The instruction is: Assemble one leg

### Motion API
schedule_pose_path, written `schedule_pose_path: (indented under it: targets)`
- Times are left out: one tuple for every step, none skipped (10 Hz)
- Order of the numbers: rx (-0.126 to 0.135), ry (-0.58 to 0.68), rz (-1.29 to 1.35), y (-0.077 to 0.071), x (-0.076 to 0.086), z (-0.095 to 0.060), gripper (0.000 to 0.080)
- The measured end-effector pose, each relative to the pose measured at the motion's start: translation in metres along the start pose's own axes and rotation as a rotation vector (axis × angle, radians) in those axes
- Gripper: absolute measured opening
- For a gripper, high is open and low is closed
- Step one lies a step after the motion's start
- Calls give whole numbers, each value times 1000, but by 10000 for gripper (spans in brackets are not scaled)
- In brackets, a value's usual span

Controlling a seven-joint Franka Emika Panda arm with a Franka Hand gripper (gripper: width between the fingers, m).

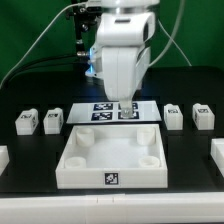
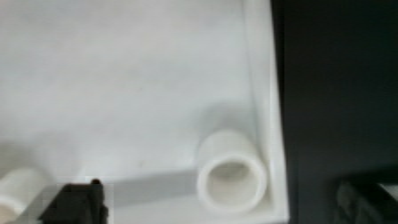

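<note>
Several small white legs with black-and-white tags stand on the black table: two on the exterior view's left [image 1: 27, 122] [image 1: 52, 120] and two on its right [image 1: 174, 115] [image 1: 202, 116]. The large white square tray-like part [image 1: 75, 165] lies in the middle front. My gripper [image 1: 127, 109] hangs over its far edge, near the back right corner. In the wrist view the gripper [image 2: 222, 205] is open and empty. Its dark fingertips [image 2: 71, 203] stand on either side of a round corner socket [image 2: 231, 172] of the tray-like part [image 2: 125, 90]. No leg shows in the wrist view.
The marker board [image 1: 100, 110] lies flat just behind the tray-like part, partly under the arm. More white parts sit at the table's far left edge [image 1: 3, 156] and far right edge [image 1: 218, 150]. Cables hang behind the arm.
</note>
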State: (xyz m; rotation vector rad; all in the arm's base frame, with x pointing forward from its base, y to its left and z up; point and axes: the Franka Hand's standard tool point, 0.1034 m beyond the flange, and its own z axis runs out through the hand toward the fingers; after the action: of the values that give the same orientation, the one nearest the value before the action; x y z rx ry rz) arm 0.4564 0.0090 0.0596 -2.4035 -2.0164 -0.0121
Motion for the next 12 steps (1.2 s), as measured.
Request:
schedule_pose_path:
  targets:
    - [-15,4,-153,-1,-8,12,649]
    - [-20,9,-216,-3,-14,23,649]
    - [-14,10,-163,-3,-14,27,649]
    - [-6,11,-161,-3,-16,32,649]
    - [-3,12,-151,-2,-20,35,649]
    - [7,9,-133,-5,-18,41,649]
    - [12,10,-132,-5,-19,44,649]
    - [11,10,-130,-5,-20,44,564]
    - [12,10,-130,-5,-20,44,428]
    - [13,10,-130,-5,-20,44,428]
    - [13,10,-130,-5,-20,45,246]
    - [13,10,-129,-5,-20,45,109]
